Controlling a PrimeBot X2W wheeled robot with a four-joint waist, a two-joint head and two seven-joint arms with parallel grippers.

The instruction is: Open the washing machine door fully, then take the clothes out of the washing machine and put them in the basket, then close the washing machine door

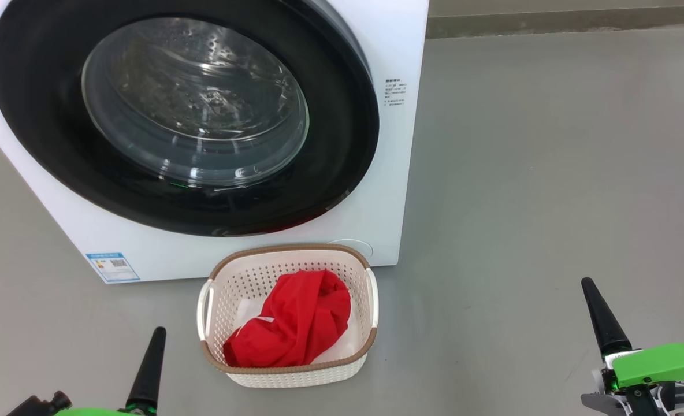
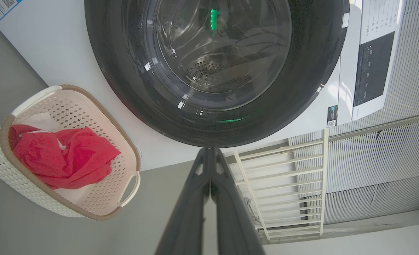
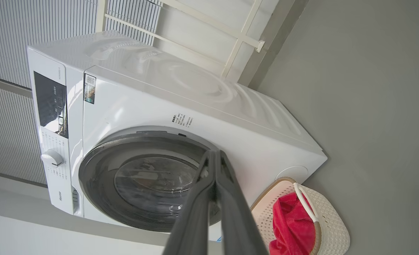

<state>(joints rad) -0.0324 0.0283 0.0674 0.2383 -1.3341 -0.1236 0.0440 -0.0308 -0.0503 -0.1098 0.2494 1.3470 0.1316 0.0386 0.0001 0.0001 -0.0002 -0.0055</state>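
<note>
The washing machine door [image 1: 187, 110] was seen lying flat against the front of the washing machine [image 1: 389, 173], and no red was made out through its glass. The clothes [image 1: 293, 323] were heaped in the basket [image 1: 287, 249], which stood on the floor [image 1: 550, 173] just before the machine's lower front, below the door's black rim.

The closing step was judged done or all but done; whether the latch was caught could not be told. To be finished well, a square, firm push on the black rim would be called for, with the bulging glass avoided.

Both claws were pinched together on nothing. The left gripper [image 1: 157, 338] was held low at the left and the right gripper [image 1: 589, 289] low at the right, each well apart from door and basket.

A blue label [image 1: 112, 267] was seen at the front's lower corner, a control panel [image 3: 50, 104] and knob [image 3: 52, 158] along its top, and a pale railing [image 2: 283, 184] behind the machine. A low approach to the door was blocked by the basket; it would best be reached from above, so that the basket was not knocked.
</note>
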